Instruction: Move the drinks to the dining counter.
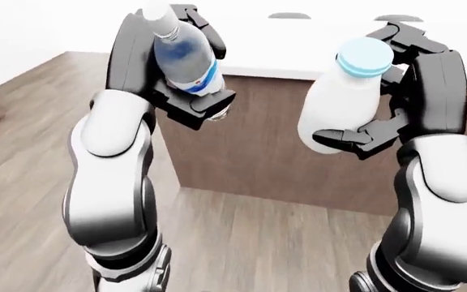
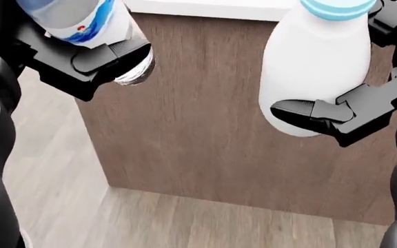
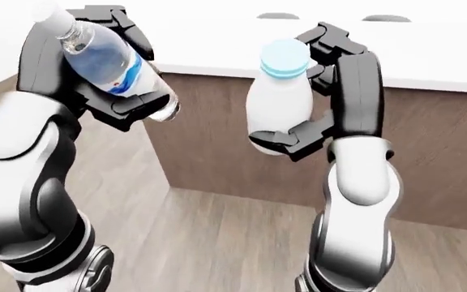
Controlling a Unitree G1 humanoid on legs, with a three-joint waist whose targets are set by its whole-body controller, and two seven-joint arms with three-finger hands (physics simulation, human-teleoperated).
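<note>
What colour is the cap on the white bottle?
Light blue cap on the white bottle; it shows best in the left-eye view.

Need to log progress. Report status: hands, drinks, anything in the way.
Left hand shut on water bottle, tilted. Right hand shut on milk bottle, upright. Dining counter ahead, drinks not yet set down. Nothing blocking.

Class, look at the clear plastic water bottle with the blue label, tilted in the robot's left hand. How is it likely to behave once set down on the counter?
The clear plastic water bottle is round-bodied, so laid on its side it would probably roll. Tall and narrow, it may tip if released while tilted as the left hand holds it now. Its smooth wall looks slippery; the white counter appears flat.
</note>
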